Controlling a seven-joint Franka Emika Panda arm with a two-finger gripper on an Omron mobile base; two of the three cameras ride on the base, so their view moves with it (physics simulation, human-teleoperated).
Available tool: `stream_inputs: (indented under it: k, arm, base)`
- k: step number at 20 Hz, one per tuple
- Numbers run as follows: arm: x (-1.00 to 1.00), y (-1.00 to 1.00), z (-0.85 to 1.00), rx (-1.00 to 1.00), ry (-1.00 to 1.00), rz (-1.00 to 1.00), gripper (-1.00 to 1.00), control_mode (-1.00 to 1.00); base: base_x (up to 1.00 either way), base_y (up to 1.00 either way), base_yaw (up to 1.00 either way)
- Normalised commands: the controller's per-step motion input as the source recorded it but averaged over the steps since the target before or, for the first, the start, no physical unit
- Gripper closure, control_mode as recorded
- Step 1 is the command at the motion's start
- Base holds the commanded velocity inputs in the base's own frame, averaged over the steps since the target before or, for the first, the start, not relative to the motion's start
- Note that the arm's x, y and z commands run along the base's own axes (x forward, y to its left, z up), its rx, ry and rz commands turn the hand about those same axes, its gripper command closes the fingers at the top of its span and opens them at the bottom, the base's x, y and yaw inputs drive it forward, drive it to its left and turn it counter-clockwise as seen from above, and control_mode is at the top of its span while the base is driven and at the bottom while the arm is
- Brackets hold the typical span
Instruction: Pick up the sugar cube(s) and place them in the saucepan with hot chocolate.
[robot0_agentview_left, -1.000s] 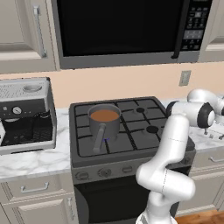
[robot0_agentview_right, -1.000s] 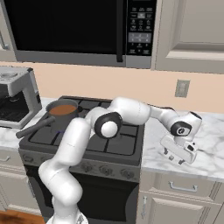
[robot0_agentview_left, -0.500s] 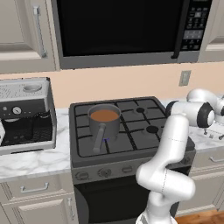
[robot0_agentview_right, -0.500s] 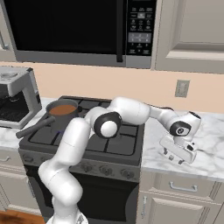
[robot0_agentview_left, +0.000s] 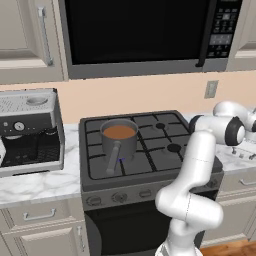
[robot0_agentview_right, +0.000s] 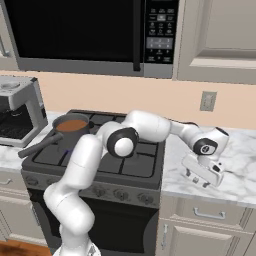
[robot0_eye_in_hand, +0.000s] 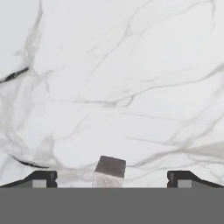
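In the left base view, one saucepan with hot chocolate (robot0_agentview_left: 119, 138) stands on the front-left burner of the stove (robot0_agentview_left: 150, 150), its long handle pointing toward the stove's front edge, brown liquid up near the rim. The arm reaches away to the right, its wrist low over the marble tabletop (robot0_agentview_left: 235, 160) to the right of the stove; the hand itself runs off the picture's edge here. In the right base view, the same single saucepan (robot0_agentview_right: 73, 127) sits at the stove's left side, well apart from the claw (robot0_agentview_right: 200, 175), which hangs close over the tabletop (robot0_agentview_right: 235, 170) near its front edge, just right of the stove. Whether the fingertips touch the marble is hard to say from this angle. In the hand view, one sugar cube (robot0_eye_in_hand: 109, 172) lies on the white veined tabletop (robot0_eye_in_hand: 131, 78), a small squarish block with no real long axis, set slightly askew to the line between the fingers. It sits between the two dark fingertips (robot0_eye_in_hand: 41, 178), nearer the left one and apart from both, so the claw stands wide open with nothing gripped. I count one cube, one pan, one arm. The cube lies straight ahead within the gap, so the coming move looks to be a short descent and a squeeze, then a long carry leftward to the saucepan.
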Motion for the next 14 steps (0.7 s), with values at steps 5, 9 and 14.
stream_inputs:
  k: [5,9,14]
  arm:
    - [0.0,0.29,-0.08,0.0,0.0,0.0,-1.0,-1.0]
    - [0.0,0.2,-0.04,0.0,0.0,0.0,-1.0,-1.0]
    - [0.0,0.01,0.0,0.0,0.0,0.0,-1.0,-1.0]
  base:
    - [0.0,0.0,0.0]
    - [0.0,0.0,0.0]
    - [0.0,0.0,0.0]
